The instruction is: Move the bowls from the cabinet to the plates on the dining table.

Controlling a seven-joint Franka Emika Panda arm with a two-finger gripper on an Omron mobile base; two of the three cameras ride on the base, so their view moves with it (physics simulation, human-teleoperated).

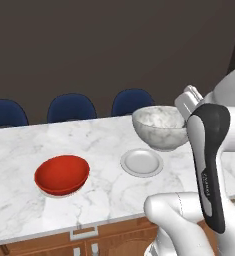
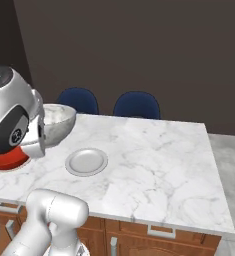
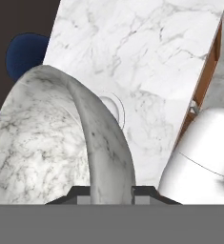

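On table (image 1: 104,140): 1 bowl, 1 bare plate (image 1: 142,162); 3 chairs behind | red bowl (image 1: 62,174) upright about midway between front and back edges | gripper (image 3: 111,193) clamped on marbled bowl (image 1: 160,127) rim, mouth up, above table beside plate

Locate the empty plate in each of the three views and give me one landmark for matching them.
Left base view: the empty plate lies at centre, right of the red bowl.
Right base view: it lies left of centre, below the marbled bowl.
Hand view: a sliver of it peeks out right of the marbled bowl's rim.
Shared landmark: the marbled bowl, held above the dining table.
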